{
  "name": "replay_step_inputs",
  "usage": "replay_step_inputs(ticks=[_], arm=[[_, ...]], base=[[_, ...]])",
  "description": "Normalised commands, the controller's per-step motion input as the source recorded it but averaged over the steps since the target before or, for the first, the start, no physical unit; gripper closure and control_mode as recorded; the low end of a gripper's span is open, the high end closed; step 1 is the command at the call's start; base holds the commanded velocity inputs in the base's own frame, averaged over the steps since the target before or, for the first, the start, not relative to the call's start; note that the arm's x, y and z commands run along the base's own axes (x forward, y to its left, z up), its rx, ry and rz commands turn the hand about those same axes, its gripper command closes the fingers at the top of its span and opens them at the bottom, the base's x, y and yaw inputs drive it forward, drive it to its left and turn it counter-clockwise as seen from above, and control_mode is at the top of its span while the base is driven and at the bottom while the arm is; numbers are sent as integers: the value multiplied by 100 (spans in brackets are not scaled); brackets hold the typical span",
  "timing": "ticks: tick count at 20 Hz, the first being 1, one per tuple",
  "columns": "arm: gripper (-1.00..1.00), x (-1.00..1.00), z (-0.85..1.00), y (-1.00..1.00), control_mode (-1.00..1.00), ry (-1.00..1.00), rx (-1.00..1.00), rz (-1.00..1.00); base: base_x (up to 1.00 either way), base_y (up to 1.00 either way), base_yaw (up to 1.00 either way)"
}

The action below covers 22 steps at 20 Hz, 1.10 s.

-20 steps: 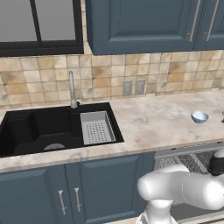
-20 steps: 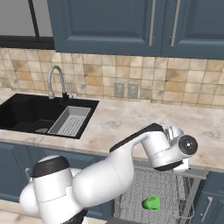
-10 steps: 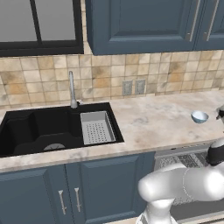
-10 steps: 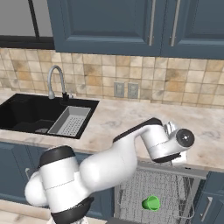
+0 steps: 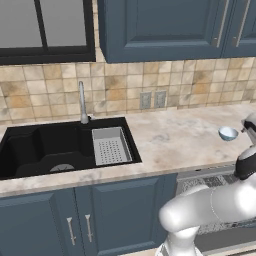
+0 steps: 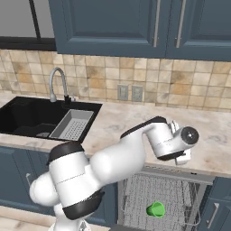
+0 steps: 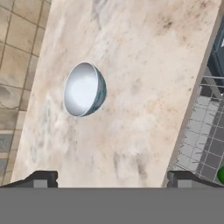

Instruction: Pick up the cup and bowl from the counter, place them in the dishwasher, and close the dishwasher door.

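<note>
The white arm reaches right over the beige marbled stone counter (image 5: pixel 180 135), its two-finger gripper (image 7: pixel 111 179) spread wide (holding nothing) above the pale blue-white shallow bowl (image 7: pixel 84 89).

Bowl (image 7: pixel 84 89) upright on counter (image 7: pixel 144 65); cup (image 6: pixel 156 209) in dishwasher (image 6: pixel 176 194).

Dark blue upper cabinets (image 5: pixel 165 27) are hanging above a backsplash (image 5: pixel 120 82) of tan and beige tiles, which is carrying a double outlet plate (image 5: pixel 153 99). A dark-framed window (image 5: pixel 45 27) is sitting at the upper left. Matching blue lower cabinet doors (image 5: pixel 95 215) with slim metal handles (image 5: pixel 89 227) are running below, and even light is falling everywhere.
</note>
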Motion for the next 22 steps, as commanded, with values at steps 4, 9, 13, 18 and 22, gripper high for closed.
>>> replay_step_inputs(ticks=[4,9,13,18,22], arm=[[-100,15,-17,-8,-100,0,0,3],[-100,16,-27,-16,-100,0,0,3],[-100,22,-9,-13,-100,0,0,1],[-100,26,0,-12,-100,0,0,0],[-100,31,-15,-8,-100,0,0,1]], base=[[0,0,0],[0,0,0],[0,0,0],[0,0,0],[0,0,0]])
